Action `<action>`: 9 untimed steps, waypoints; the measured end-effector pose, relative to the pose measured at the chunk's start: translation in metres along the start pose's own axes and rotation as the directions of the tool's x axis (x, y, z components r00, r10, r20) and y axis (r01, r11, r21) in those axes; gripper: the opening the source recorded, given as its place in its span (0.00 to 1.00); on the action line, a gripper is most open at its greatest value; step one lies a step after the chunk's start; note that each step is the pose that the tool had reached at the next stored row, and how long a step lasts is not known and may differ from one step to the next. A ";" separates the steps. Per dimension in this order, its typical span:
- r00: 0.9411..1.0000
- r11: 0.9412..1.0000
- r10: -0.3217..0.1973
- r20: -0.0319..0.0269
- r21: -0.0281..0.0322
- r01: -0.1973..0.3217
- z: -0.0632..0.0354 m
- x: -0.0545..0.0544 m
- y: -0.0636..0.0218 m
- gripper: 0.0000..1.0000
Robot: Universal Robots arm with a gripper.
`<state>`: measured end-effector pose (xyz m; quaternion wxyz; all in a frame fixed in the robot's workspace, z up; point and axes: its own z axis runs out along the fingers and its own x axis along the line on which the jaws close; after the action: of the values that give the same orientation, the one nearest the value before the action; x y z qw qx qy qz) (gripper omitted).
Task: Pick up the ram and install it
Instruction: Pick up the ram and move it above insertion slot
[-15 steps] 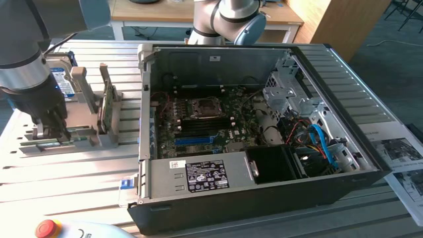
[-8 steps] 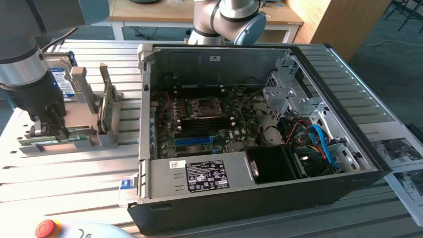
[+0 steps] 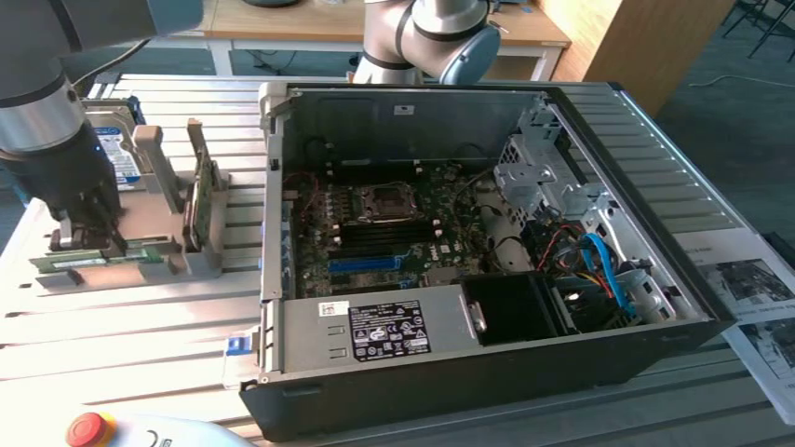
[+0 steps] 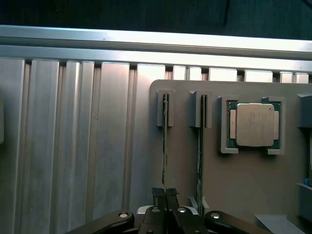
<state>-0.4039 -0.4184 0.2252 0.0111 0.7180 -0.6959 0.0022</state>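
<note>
The ram (image 4: 165, 141) is a thin green stick standing on edge in a slot of the grey holder (image 4: 243, 180). My gripper (image 4: 165, 195) is shut on it near the middle, and the black fingertips (image 4: 158, 194) pinch the edge from both sides. A second green stick (image 4: 200, 146) stands in the neighbouring slot, untouched. In the exterior view my gripper (image 3: 97, 233) reaches down onto the holder (image 3: 199, 261) at the exterior view's left, away from the open computer case (image 3: 497, 372).
A processor chip (image 4: 254, 124) sits in a pocket of the holder beside the sticks. A taller green card (image 3: 195, 200) stands upright on the holder. The case's motherboard (image 3: 372, 233) lies exposed, with a blue slot strip (image 3: 372, 264). A red stop button (image 3: 87, 428) is at the front.
</note>
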 end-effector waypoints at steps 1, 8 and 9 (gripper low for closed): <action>1.000 1.000 0.000 0.000 0.000 0.000 -0.0013 0.000 0.0000 0.12; 1.000 1.000 0.001 0.000 0.000 -0.001 -0.0116 0.000 0.0001 0.12; 1.000 1.000 0.002 0.000 0.000 -0.002 -0.0132 0.000 0.0001 0.12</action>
<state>-0.4039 -0.4184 0.2384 0.0111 0.7175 -0.6965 0.0022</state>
